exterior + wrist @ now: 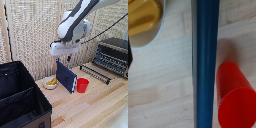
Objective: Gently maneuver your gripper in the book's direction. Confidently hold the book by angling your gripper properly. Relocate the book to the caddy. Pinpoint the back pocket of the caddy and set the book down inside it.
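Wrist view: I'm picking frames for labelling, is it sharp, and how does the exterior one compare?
Wrist view: soft and blurred, the book and red cup have fuzzy edges, a dark gripper fingertip just in sight at the left edge. Exterior view: coarse, evenly lit, no glare, book readable.

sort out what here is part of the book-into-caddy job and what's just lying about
Part of the job:
- gripper, just above the book's top edge
- book, upright on the table
- caddy, open, with an inner divider

Just lying about:
- red cup
- bowl with yellow pieces
- toaster oven
- metal rack
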You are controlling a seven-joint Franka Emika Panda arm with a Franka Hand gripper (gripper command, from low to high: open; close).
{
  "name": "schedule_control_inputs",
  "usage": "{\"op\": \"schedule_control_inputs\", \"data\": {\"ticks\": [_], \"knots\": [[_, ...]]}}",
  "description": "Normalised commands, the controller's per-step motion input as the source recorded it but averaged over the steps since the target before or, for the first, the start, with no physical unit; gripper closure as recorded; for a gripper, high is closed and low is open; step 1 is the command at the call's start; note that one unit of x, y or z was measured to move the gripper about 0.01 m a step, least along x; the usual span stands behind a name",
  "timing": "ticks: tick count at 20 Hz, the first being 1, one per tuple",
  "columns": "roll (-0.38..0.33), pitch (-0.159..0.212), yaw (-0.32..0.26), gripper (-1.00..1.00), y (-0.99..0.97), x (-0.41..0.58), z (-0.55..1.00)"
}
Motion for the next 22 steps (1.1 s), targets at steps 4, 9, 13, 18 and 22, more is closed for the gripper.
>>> {"op": "schedule_control_inputs", "data": {"ticks": [4,9,13,18,22], "knots": [[0.136,0.121,0.0,-1.0,-0.39,0.251,-0.32],[0.085,0.085,0.0,-1.0,-0.28,0.229,-0.29],[-0.003,0.01,-0.001,1.0,-0.02,0.074,-0.15],[-0.057,-0.033,-0.012,1.0,0.17,-0.057,-0.1],[-0.103,-0.058,-0.066,1.0,0.3,-0.161,-0.14]]}}
